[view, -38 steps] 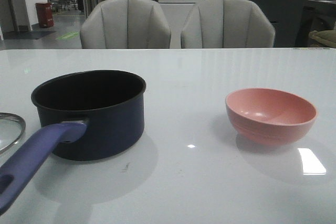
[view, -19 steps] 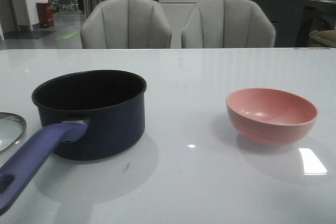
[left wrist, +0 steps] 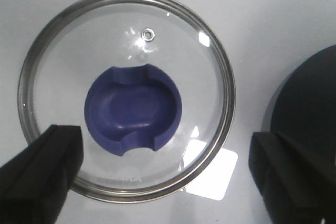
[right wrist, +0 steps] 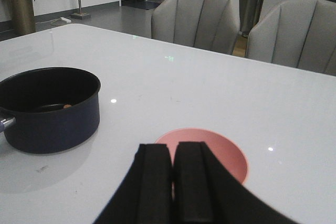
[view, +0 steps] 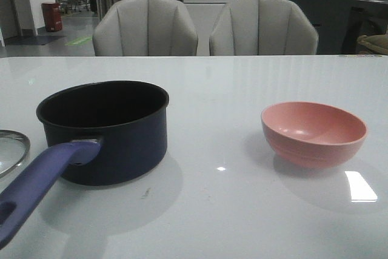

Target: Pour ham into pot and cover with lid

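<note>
The dark navy pot stands at the table's left, its purple handle pointing toward the near edge. In the right wrist view one small orange chunk of ham shows on the black bottom of the pot. The glass lid lies flat on the table left of the pot, blue knob up; only its rim shows in the front view. My left gripper hangs open above the lid, one finger on each side. My right gripper is mostly shut, above the near side of the pink bowl.
The pink bowl sits at the right of the white table, and its inside looks bare. Two grey chairs stand behind the far edge. The pot's wall is close beside the left gripper's outer finger.
</note>
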Action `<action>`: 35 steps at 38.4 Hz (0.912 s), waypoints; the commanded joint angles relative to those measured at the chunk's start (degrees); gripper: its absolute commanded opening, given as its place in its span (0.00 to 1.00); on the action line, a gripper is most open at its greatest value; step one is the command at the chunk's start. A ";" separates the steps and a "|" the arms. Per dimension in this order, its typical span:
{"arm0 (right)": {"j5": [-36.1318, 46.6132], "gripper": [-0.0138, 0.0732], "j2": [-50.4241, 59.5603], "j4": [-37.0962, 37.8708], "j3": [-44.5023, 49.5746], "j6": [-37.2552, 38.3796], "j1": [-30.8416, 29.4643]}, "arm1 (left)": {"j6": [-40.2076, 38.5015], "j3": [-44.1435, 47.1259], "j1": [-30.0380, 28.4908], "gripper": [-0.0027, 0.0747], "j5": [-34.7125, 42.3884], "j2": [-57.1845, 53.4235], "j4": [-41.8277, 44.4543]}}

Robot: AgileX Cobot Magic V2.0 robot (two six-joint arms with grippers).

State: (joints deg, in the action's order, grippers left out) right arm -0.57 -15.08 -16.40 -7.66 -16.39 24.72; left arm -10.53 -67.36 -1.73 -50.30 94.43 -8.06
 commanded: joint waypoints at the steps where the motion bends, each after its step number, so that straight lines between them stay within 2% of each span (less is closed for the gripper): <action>1: 4.17 0.35 -0.27 0.02 -1.66 -0.05 0.17 | -0.89 -3.58 -0.56 0.90 -1.63 0.27 -0.73; 8: 4.17 0.35 -0.27 0.02 -1.66 -0.05 0.17 | -0.79 -6.66 -1.11 0.90 -6.03 4.20 0.71; 29: 4.17 0.35 -0.27 0.02 -1.66 -0.05 0.17 | -0.79 -6.66 -1.20 0.90 -3.75 9.24 1.24; 35: 4.17 0.35 -0.27 0.02 -1.66 -0.05 0.17 | -0.79 -6.66 -1.20 0.86 -2.01 9.52 1.24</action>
State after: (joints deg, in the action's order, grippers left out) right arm -0.57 -15.08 -16.40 -7.66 -16.39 24.72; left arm -10.57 -72.37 -2.79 -53.83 106.26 -6.54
